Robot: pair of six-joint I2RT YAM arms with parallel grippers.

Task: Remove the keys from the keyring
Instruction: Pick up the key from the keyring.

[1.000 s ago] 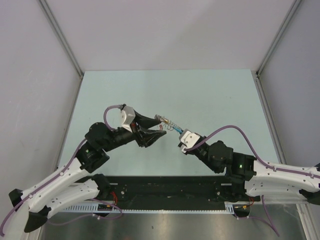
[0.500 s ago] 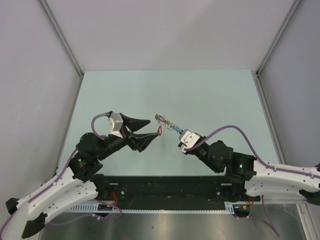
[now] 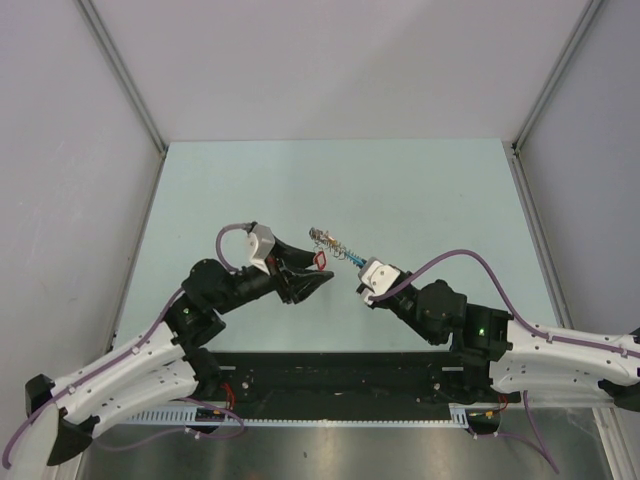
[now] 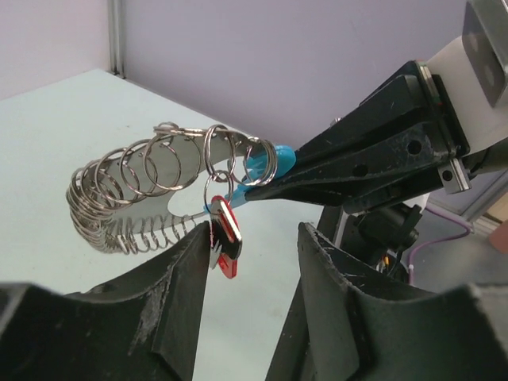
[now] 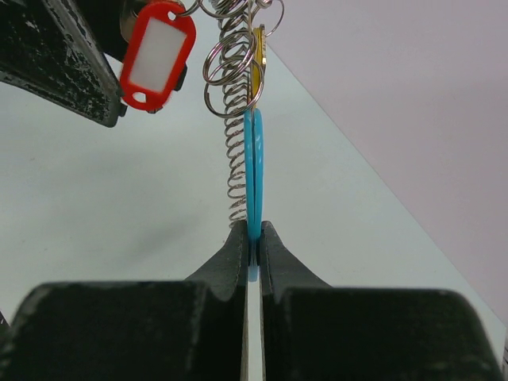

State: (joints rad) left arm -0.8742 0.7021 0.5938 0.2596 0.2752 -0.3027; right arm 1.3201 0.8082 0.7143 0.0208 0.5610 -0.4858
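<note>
Back beside the keyring (image 3: 330, 241) after pulling away, the left gripper (image 3: 323, 269) stands wide, the red key (image 3: 321, 261) between its jaws. Left wrist view shows the key hanging just beside one finger (image 4: 186, 270). Right wrist view shows the right gripper (image 5: 253, 238) pinching the ring's blue arc (image 5: 253, 159).

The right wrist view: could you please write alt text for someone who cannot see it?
The right gripper pinches the keyring by its blue arc, fingers shut. A red-headed key hangs from the rings up top, beside one left finger.
</note>
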